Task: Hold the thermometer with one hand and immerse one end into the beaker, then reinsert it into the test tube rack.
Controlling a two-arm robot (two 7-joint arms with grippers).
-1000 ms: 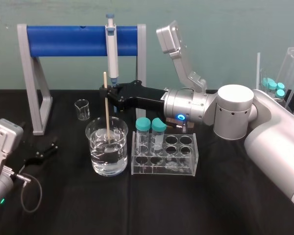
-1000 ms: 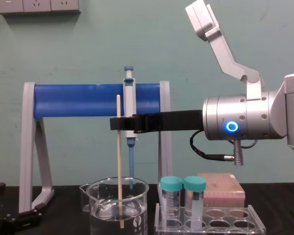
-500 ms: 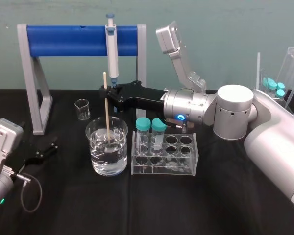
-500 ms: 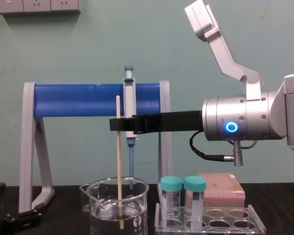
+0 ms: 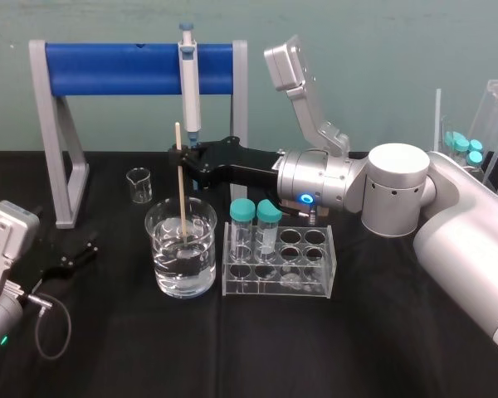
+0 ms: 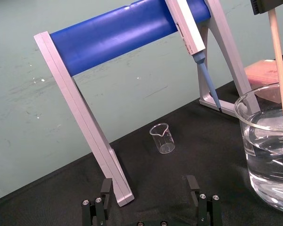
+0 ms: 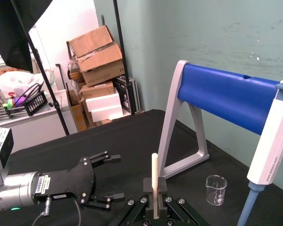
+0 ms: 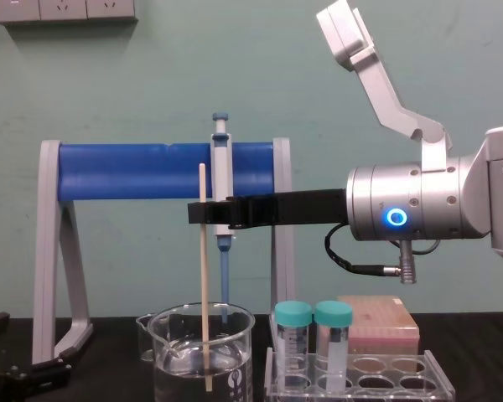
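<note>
Black cloth covers the surface (image 5: pixel 357 332) in front of you, with a teal wall behind it. Your right end effector (image 5: pixel 179 155) reaches in from the right, level and well above the glassware, its slim black fingers pinching the thermometer (image 5: pixel 181 178) a little below the rod's top. The thermometer hangs upright, and in the chest view its lower end sits under the water inside the beaker (image 5: pixel 201 265). Just beside the beaker, on its right, the test tube rack (image 5: pixel 315 278) stands on the surface with two teal-capped tubes (image 5: pixel 243 224) in its left-hand holes. A pink box (image 8: pixel 377 322) sits behind the rack. Your left end effector (image 5: pixel 75 255) rests low at the left edge of the surface, fingers spread apart and holding nothing. Behind the beaker, a pipette (image 5: pixel 189 83) hangs from the blue-barred stand (image 5: pixel 116 70), and a small beaker (image 5: pixel 139 184) sits near the stand.
</note>
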